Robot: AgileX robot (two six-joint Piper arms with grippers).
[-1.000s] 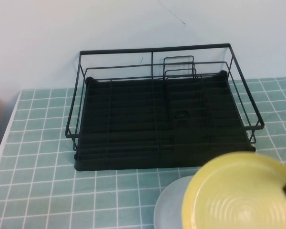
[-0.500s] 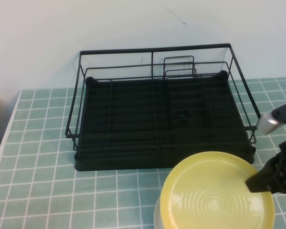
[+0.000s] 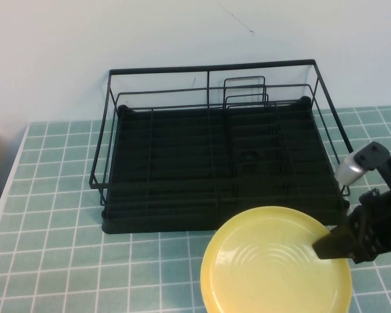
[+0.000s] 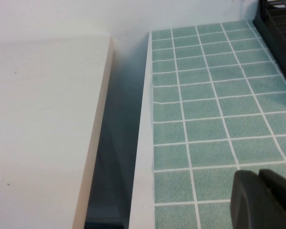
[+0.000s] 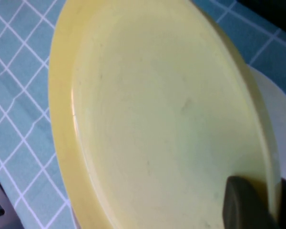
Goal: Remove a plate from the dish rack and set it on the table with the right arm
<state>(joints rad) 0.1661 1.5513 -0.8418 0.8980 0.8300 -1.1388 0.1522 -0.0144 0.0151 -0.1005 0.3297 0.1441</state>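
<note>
One right gripper pinching plate (white plate beneath), left gripper aside

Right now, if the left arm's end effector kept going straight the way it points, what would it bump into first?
Probably just the table: the left end effector points across bare green tiles. The dish rack sits off to one side. The right end effector holds the plate.
</note>
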